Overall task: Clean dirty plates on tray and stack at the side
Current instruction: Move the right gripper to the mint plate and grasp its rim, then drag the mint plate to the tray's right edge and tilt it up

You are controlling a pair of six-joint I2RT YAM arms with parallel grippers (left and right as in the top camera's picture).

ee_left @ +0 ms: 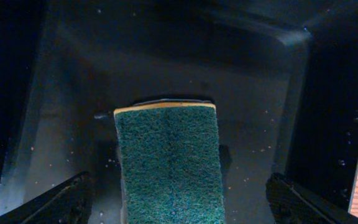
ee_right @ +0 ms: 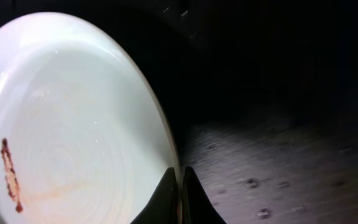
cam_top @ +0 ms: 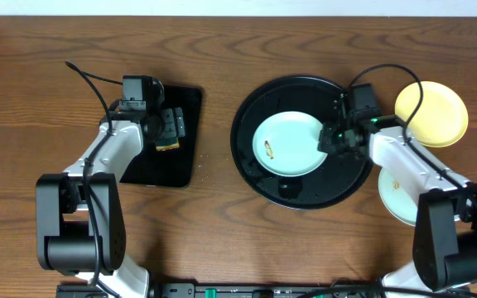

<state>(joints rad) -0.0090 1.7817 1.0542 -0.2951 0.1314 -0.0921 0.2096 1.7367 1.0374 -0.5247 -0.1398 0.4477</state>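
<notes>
A pale mint-white plate [cam_top: 286, 144] with a small brown smear lies tilted over the round black tray [cam_top: 259, 178]. My right gripper [cam_top: 331, 139] is shut on its right rim; the right wrist view shows the fingers [ee_right: 180, 186] pinching the plate's edge [ee_right: 73, 124] above the tray [ee_right: 278, 174]. A pale yellow plate [cam_top: 433, 112] and a second mint-white plate [cam_top: 394, 195], partly hidden by my right arm, lie on the table right of the tray. My left gripper [cam_top: 171, 126] is open over a green-topped sponge [ee_left: 169, 165], fingers on either side.
The sponge lies in a smaller rectangular black tray [cam_top: 168, 161] at the left, which also shows in the left wrist view [ee_left: 241, 93]. Wooden table all around, with a white wall edge at the back.
</notes>
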